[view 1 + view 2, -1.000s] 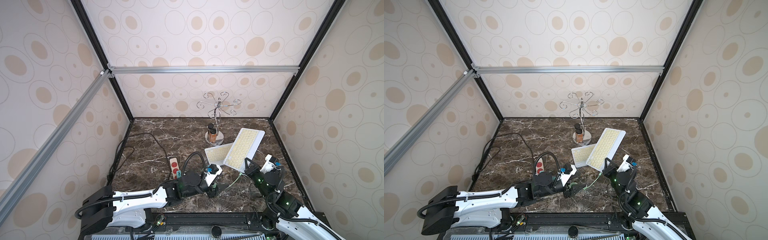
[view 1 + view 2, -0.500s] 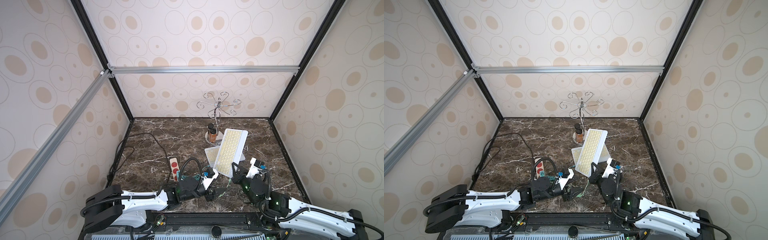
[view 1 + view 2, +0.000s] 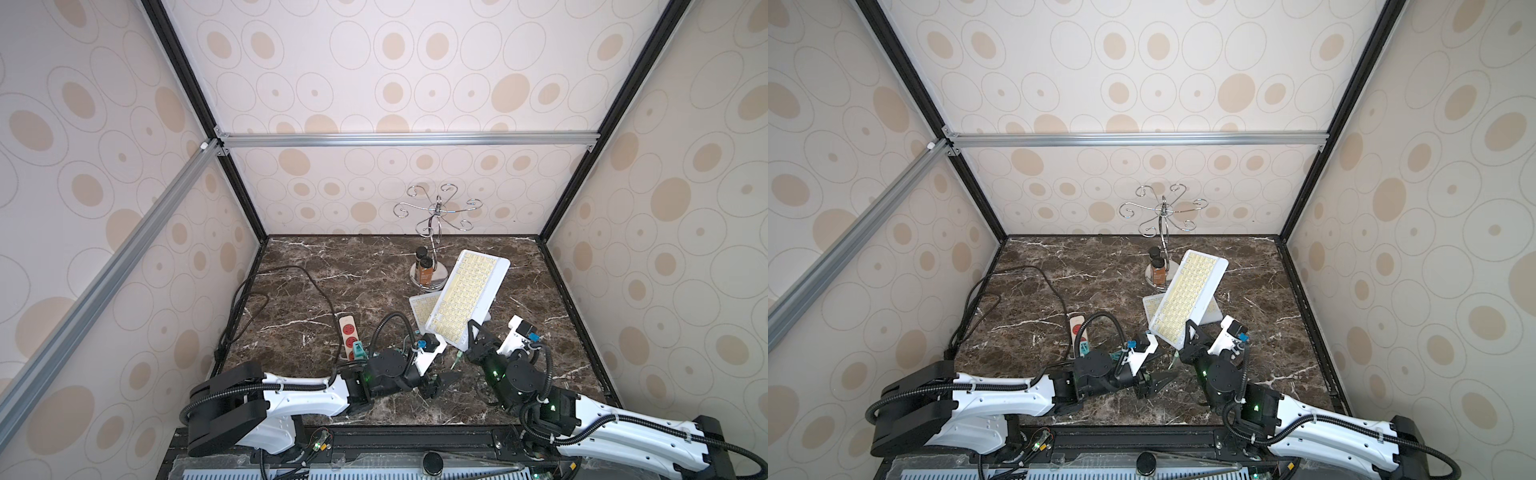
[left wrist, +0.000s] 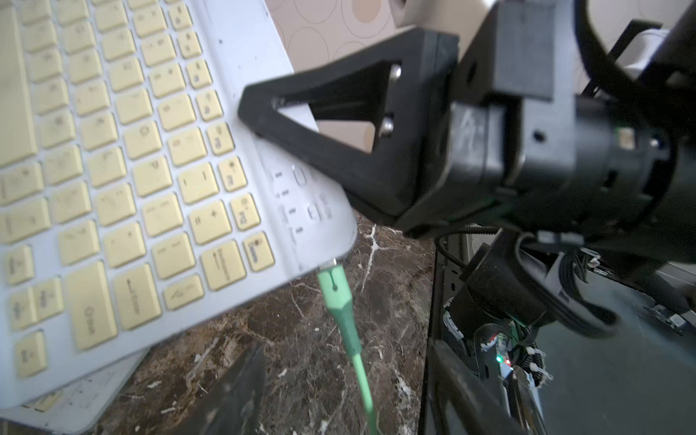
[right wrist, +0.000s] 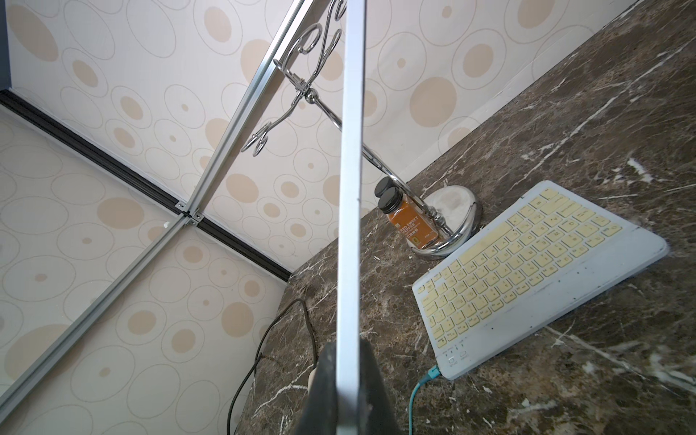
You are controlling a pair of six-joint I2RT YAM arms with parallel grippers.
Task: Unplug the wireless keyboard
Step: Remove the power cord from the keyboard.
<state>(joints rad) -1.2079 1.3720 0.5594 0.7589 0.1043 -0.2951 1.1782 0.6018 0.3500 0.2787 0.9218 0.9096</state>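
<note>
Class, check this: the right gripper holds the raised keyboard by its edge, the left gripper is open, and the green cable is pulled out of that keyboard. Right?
No. The green cable is plugged into a corner of the raised keyboard; the left wrist view shows it. The right gripper does hold its edge, and the left gripper is open.

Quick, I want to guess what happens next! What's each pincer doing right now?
Left pincer: open, holding nothing.
Right pincer: shut on the lifted wireless keyboard.
</note>
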